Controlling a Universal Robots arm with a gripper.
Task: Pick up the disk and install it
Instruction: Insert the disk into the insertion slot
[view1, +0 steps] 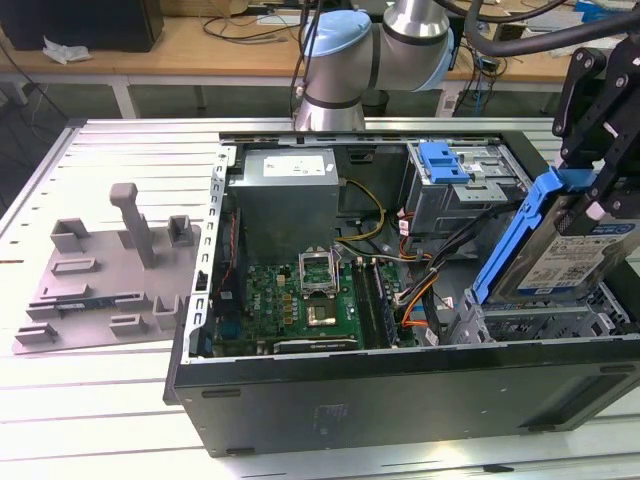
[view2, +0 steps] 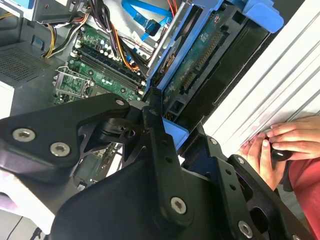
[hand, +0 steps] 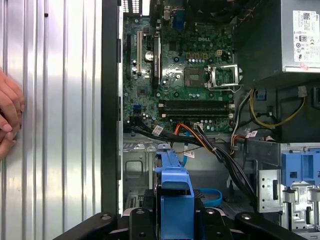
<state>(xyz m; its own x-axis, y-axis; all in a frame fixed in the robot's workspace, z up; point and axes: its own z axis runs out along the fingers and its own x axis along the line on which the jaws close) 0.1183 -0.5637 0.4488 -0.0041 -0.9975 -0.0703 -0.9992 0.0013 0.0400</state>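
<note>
Exterior view: the gripper, jaws closed on the upper end of the blue bracket that frames the disk, holds the disk steeply tilted, label outward, over the drive cage at the exterior view's right end of the open computer case. Whether the disk's lower edge touches the cage cannot be told. Orange and black cables run just beside the cage, between it and the motherboard. Second wrist view: a person's hand rests on the slatted table outside the case wall, apart from the gripper. The step in hand is judged to be seating the disk in the cage. Done well, it calls for levelling the tilt so that the bracket lies parallel to the cage sides, a firm hold on the bracket rather than the drive body, a slow descent, and a lower end steered clear of the cables so that none is trapped beneath.
</note>
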